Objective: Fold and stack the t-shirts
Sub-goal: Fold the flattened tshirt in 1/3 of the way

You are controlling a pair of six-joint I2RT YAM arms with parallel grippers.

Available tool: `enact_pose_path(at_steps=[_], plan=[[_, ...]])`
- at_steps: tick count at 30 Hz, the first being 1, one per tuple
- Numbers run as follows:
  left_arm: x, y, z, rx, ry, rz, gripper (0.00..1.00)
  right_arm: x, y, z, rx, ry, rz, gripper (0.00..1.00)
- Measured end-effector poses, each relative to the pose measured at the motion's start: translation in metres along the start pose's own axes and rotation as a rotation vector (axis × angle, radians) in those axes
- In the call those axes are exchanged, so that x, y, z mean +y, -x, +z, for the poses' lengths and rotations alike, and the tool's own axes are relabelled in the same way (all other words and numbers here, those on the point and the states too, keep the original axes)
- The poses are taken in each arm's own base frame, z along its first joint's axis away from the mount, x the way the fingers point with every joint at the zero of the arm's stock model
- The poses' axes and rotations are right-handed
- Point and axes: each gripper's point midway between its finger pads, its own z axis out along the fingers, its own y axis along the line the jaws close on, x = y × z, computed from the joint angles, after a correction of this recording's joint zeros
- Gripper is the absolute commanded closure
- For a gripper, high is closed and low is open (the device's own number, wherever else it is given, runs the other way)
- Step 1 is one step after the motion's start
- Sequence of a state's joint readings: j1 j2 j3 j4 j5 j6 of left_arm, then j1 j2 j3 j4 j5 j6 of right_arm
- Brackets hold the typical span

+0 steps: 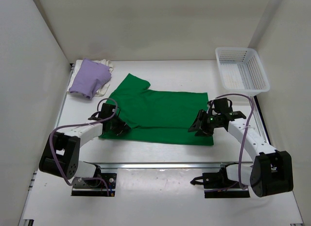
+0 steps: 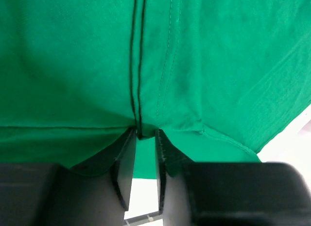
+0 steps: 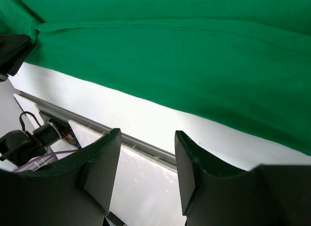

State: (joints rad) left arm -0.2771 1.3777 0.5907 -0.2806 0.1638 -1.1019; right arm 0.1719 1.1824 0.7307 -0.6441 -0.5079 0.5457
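Starting the fold, I judge: bright green cloth t-shirt [image 1: 165, 112] spread mid-frame on the table [image 1: 194, 75], left claw [image 2: 146, 136] closing on its lower-left edge, right claw [image 3: 148, 133] gaping empty by its lower-right edge, lavender cloth t-shirt [image 1: 87, 79] and cream-white cloth t-shirt [image 1: 108, 65] heaped upper left, lavender already stacked on cream-white.

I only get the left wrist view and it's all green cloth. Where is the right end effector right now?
Observer: The right end effector is by the near right corner of the green t-shirt.
Operator: Holding anything?
Observer: No. The right wrist view shows its jaws open over bare table beside the hem, with nothing between them.
Operator: And the other shirts?
Observer: The lavender t-shirt sits at the far left, on top of the cream t-shirt.
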Motion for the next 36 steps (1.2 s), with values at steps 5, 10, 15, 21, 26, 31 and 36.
enact_pose_path(at_steps=[5, 10, 15, 21, 26, 31, 36], plan=[[0.001, 0.000, 0.004, 0.004, 0.006, -0.009, 0.84, -0.001, 0.002, -0.001, -0.005, 0.003, 0.007, 0.55], [-0.014, 0.000, 0.004, 0.004, -0.019, -0.002, 0.90, 0.001, 0.000, -0.001, -0.002, 0.008, 0.001, 0.55], [-0.045, 0.006, -0.001, -0.014, -0.081, 0.019, 0.92, 0.000, -0.004, 0.001, 0.010, 0.013, 0.002, 0.55], [-0.063, 0.014, 0.007, -0.013, -0.086, 0.022, 0.93, -0.001, -0.006, 0.002, 0.017, 0.017, 0.009, 0.55], [-0.079, 0.017, 0.023, 0.000, -0.070, 0.051, 0.82, -0.002, -0.005, 0.001, 0.015, 0.019, 0.012, 0.54], [-0.088, 0.017, 0.031, 0.002, -0.063, 0.083, 0.66, -0.002, -0.005, 0.001, 0.015, 0.019, 0.013, 0.55], [-0.111, 0.025, 0.038, -0.004, -0.080, 0.138, 0.52, -0.001, -0.005, 0.001, 0.015, 0.020, 0.012, 0.55]])
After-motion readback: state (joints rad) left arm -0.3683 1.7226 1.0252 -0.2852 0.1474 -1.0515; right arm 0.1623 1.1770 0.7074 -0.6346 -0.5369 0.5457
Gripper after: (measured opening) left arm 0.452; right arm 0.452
